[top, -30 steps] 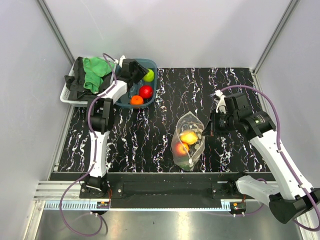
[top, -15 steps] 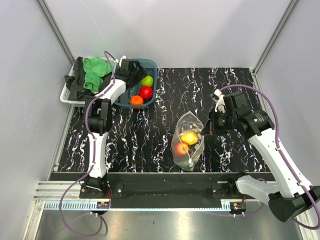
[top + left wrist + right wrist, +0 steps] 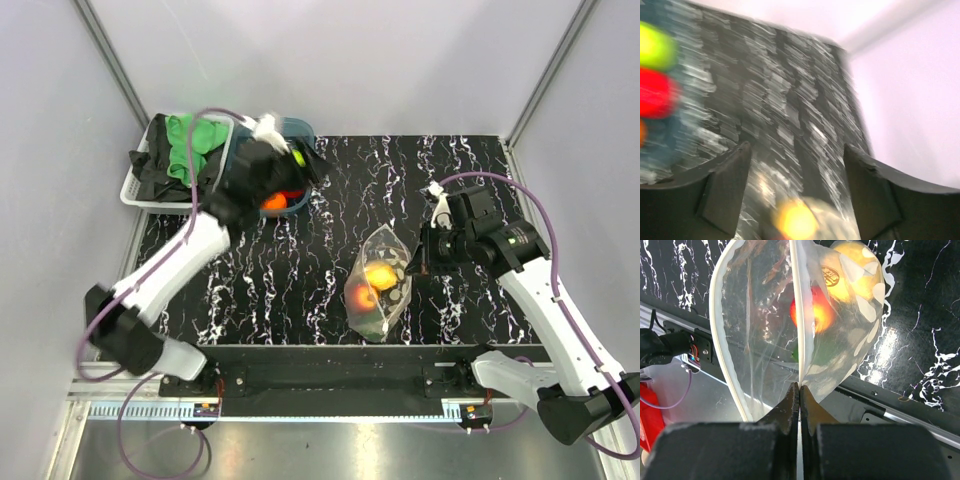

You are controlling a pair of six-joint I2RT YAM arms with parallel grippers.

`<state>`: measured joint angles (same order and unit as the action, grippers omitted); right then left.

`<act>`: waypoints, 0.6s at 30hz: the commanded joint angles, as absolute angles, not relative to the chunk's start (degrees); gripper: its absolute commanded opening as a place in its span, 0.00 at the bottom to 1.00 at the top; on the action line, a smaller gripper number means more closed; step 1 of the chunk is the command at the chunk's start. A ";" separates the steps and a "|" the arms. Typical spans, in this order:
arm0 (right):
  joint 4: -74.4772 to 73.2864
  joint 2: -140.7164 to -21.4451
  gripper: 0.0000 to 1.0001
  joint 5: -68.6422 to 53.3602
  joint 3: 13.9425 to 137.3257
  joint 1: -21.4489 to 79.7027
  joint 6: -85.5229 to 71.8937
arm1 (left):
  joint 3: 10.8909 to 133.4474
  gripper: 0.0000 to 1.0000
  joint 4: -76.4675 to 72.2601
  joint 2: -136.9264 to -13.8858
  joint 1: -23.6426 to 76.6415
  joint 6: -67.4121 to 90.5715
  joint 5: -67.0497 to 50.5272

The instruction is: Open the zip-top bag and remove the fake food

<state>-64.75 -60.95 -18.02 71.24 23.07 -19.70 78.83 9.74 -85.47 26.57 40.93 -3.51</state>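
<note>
The zip-top bag lies at mid table with its mouth open. A yellow fruit and a peach-red fruit sit inside it. My right gripper is shut on the bag's rim and holds it up. The right wrist view shows the yellow fruit, the peach-red fruit and a dark green one through the plastic. My left gripper is open and empty over the teal tub's right edge, blurred by motion. Lime green and red fruits lie in the tub.
The teal tub stands at the back left, with an orange fruit in it. A white basket with green and black cloths is left of it. Grey walls close in three sides.
My left arm has swung out to the left and its gripper has turned from the tub towards the bag. My right gripper keeps its hold on the bag's rim.
</note>
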 commanded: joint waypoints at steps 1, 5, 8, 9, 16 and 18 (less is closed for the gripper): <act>-64.87 -60.47 0.00 -18.54 71.19 22.76 -19.07 | 71.99 0.69 10.10 -75.35 42.42 38.06 1.99; -64.25 -61.08 0.00 -22.14 72.51 22.76 -19.60 | 69.52 0.58 12.47 -71.46 58.92 36.83 12.02; -63.81 -61.61 0.00 -23.90 74.70 22.85 -19.86 | 71.45 0.42 16.58 -73.20 65.54 35.77 16.52; -63.72 -61.79 0.00 -24.78 75.66 22.76 -19.95 | 72.59 0.39 18.09 -74.08 66.52 35.51 17.05; -63.19 -61.88 0.00 -26.19 76.03 22.85 -21.97 | 79.97 0.19 25.13 -82.17 69.08 31.47 22.40; -62.93 -61.17 0.00 -26.63 75.76 22.76 -23.11 | 82.52 0.15 26.72 -85.15 68.73 30.24 22.50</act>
<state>-64.38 -62.33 -24.03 73.73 23.07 -20.93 77.36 23.77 -81.41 69.06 33.89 17.17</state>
